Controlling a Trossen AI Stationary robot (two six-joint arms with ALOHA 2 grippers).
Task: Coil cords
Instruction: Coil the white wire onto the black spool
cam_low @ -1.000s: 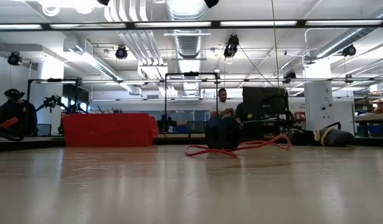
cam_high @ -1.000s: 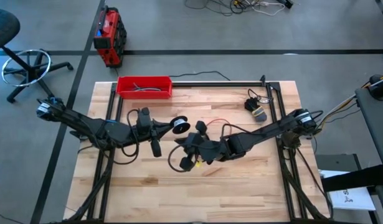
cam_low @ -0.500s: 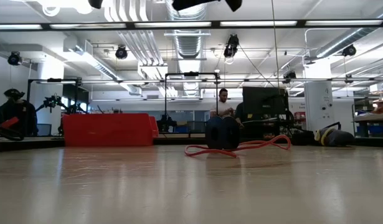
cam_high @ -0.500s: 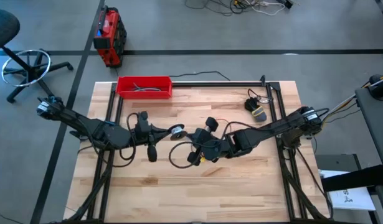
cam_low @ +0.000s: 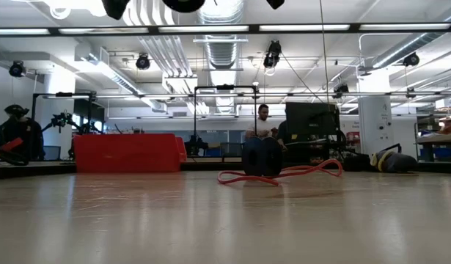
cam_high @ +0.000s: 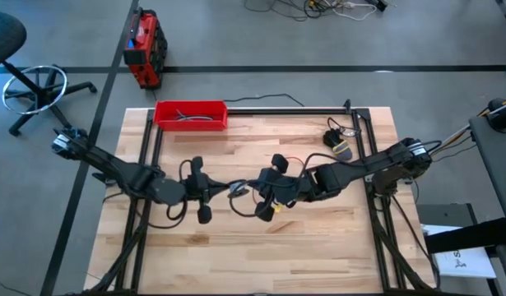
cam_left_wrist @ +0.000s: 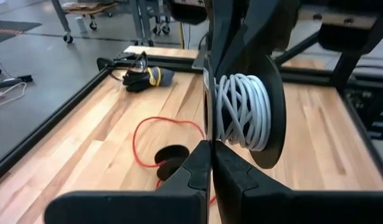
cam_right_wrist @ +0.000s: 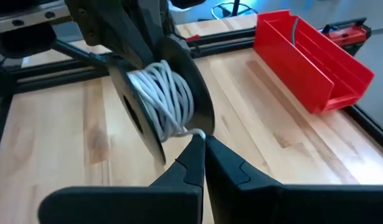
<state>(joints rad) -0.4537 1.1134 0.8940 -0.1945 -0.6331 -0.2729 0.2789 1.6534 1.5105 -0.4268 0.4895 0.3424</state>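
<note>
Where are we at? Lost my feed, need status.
Left pincer and right pincer shut, meeting mid-table at the white cord, wound on its black spool. Red cord loose on the table. Nothing blocking.

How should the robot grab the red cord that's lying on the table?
Best guess: pinch the red cord on its open loop, coming straight down from above. The loop lies flat on the bare table, a little apart from its black disc, so the fingers can straddle the thin line there. Both grippers seem busy with the white cord on its spool.
</note>
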